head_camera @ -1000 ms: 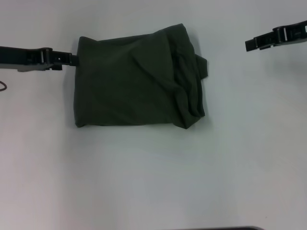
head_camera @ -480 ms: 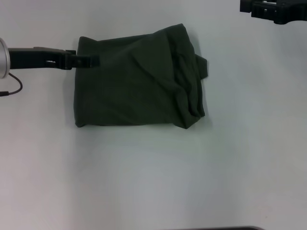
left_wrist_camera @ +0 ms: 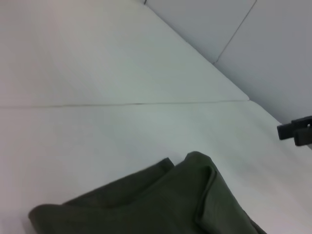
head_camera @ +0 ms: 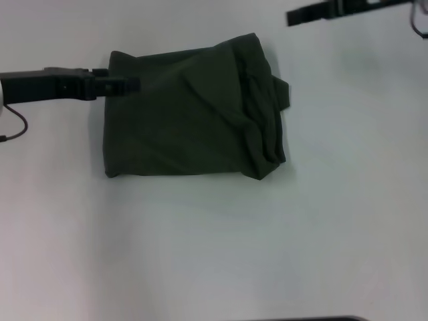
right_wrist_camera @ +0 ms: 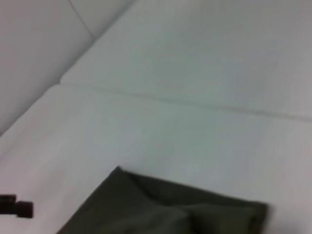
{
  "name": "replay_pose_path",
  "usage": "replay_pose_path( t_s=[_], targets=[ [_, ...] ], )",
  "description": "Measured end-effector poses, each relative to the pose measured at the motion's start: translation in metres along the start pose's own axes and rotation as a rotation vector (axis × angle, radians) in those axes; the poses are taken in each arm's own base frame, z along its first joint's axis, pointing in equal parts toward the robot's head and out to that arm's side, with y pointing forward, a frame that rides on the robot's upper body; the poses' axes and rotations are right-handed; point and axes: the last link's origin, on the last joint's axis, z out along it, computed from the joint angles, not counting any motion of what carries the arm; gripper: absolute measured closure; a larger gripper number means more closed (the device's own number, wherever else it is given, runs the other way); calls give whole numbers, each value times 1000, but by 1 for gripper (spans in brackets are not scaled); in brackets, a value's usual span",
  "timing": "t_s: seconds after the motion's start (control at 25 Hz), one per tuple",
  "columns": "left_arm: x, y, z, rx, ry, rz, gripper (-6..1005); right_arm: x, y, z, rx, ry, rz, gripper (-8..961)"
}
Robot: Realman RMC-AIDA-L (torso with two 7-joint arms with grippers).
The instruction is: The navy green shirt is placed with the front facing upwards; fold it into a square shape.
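The navy green shirt lies folded into a rough rectangle on the white table, with bunched folds and a small flap along its right side. No lettering shows on it. My left gripper reaches in from the left, with its tip over the shirt's upper left edge. My right gripper hangs at the far right, beyond the shirt and apart from it. The left wrist view shows the shirt with the right gripper farther off. In the right wrist view the shirt and the left gripper both appear.
The white table spreads wide in front of the shirt and to both sides. A thin cable loops at the left edge. A seam crosses the table beyond the shirt, and a pale wall rises behind.
My left gripper has moved right, from beside the shirt to over its upper left edge. The right gripper has risen and swung left along the far side. The shirt has not moved.
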Motion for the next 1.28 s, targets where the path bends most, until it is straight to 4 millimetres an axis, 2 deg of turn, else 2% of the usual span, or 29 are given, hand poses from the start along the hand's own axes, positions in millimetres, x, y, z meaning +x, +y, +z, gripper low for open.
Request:
replay_pose_path(
  t_s=[0.2,0.36,0.6,0.88,1.04,1.28],
  targets=[
    [7,-2,-6,26,14,-3,150,-32,34,18,20,139,37,420],
    [10,-3,-10,31,28,-49,150,-47,52,26,61,231,47,421],
    [3,3,-7,-6,-60,-112,150,-37,75,45,47,343,63,423],
    [-9,22,-5,-131,-215,-112,150,-29,98,65,36,421,39,424],
    [-12,23,-5,-137,-221,-116,150,-31,103,71,62,416,55,425],
    [-13,20,-7,-128,-222,-105,151,-32,99,82,111,361,109,421]
  ],
)
